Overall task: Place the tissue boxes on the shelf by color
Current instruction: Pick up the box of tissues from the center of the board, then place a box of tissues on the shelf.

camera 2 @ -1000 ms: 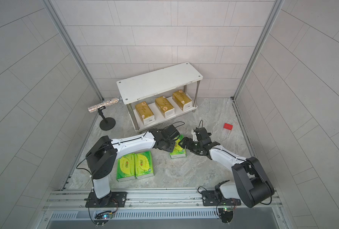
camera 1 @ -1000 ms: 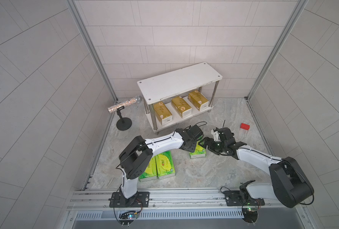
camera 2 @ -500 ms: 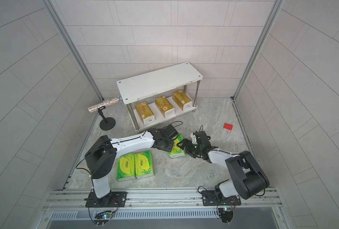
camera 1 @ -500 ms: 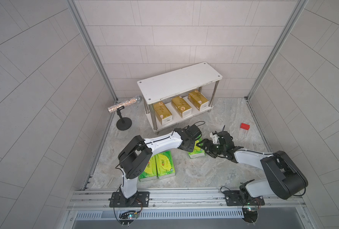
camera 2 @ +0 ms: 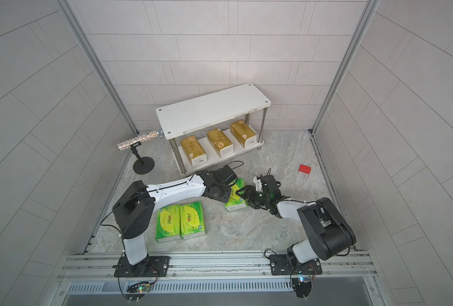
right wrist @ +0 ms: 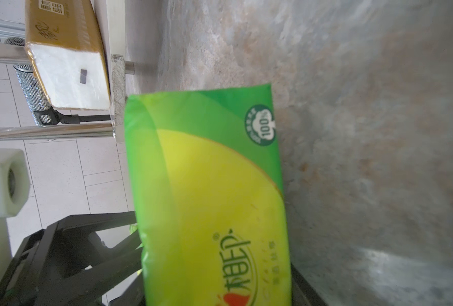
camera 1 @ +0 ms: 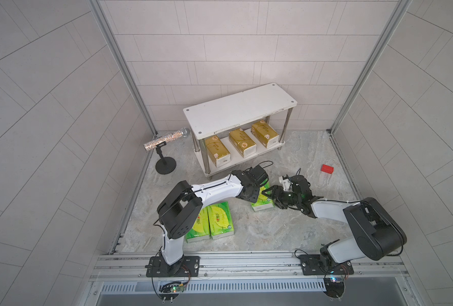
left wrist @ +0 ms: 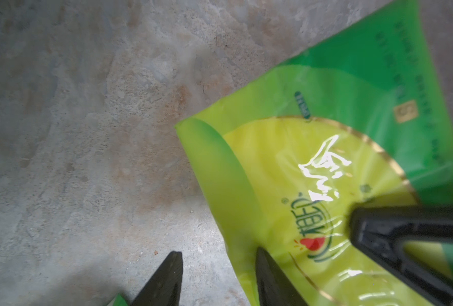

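Note:
One green tissue box (camera 1: 263, 204) (camera 2: 235, 203) sits low over the floor in front of the shelf (camera 1: 240, 110) (camera 2: 212, 110), between both arms. My right gripper (right wrist: 217, 286) (camera 1: 270, 195) is shut on it, its black fingers (right wrist: 301, 284) against both sides of the pack (right wrist: 209, 185). My left gripper (left wrist: 218, 253) (camera 1: 258, 193) is open; one finger lies over the pack (left wrist: 286, 172), with bare floor in the gap. Two more green boxes (camera 1: 200, 225) (camera 1: 220, 220) lie side by side near the left arm's base. Three gold boxes (camera 1: 217, 149) (camera 1: 241, 141) (camera 1: 264, 132) stand on the lower board.
A glittery microphone on a black stand (camera 1: 164, 139) is left of the shelf. A small red block (camera 1: 327, 168) lies near the right wall. Tiled walls close in three sides, and a metal rail (camera 1: 246, 262) runs along the front.
My right gripper moved in from the right and closed on the green box. My left gripper, shut before, has opened and let go of that box.

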### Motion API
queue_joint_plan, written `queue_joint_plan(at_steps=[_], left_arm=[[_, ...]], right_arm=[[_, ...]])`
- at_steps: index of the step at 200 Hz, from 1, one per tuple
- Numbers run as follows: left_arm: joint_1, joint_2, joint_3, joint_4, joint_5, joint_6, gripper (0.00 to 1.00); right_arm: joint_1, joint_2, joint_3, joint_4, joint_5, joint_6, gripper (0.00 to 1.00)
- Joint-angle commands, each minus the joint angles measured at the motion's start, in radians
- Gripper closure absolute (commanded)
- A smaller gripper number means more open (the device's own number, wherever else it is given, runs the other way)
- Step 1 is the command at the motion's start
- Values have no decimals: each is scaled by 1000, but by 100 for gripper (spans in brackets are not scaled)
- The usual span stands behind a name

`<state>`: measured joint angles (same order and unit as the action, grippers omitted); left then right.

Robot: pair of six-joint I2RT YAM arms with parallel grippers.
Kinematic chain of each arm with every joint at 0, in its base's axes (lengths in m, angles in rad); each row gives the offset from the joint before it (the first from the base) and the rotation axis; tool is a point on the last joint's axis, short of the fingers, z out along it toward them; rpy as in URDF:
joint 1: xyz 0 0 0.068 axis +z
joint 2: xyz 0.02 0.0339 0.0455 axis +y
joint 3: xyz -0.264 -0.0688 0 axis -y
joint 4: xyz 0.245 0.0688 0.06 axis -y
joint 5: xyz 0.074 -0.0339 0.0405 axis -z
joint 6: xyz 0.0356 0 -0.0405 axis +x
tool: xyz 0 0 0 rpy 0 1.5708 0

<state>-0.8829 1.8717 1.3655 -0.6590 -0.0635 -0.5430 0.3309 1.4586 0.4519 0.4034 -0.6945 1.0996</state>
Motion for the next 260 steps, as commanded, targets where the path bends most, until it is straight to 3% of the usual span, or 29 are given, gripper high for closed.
queue_joint_plan(at_steps=[1, 72, 140, 204, 260], left_arm=[[14, -33, 49, -100, -44, 26, 40], [95, -251, 181, -275, -161, 65, 30], [101, -420, 28, -301, -187, 30, 28], [100, -444, -63, -314, -152, 22, 28], [101, -404, -60, -319, -115, 41, 28]], right_arm=[[-11, -43, 35, -56, 16, -18, 35], [-94, -166, 277, -437, -14, -189, 35], [-238, -227, 646, -820, -16, -377, 35], [-279, -122, 1056, -862, 5, -391, 35], [-280, 73, 1283, -647, 99, -264, 34]])
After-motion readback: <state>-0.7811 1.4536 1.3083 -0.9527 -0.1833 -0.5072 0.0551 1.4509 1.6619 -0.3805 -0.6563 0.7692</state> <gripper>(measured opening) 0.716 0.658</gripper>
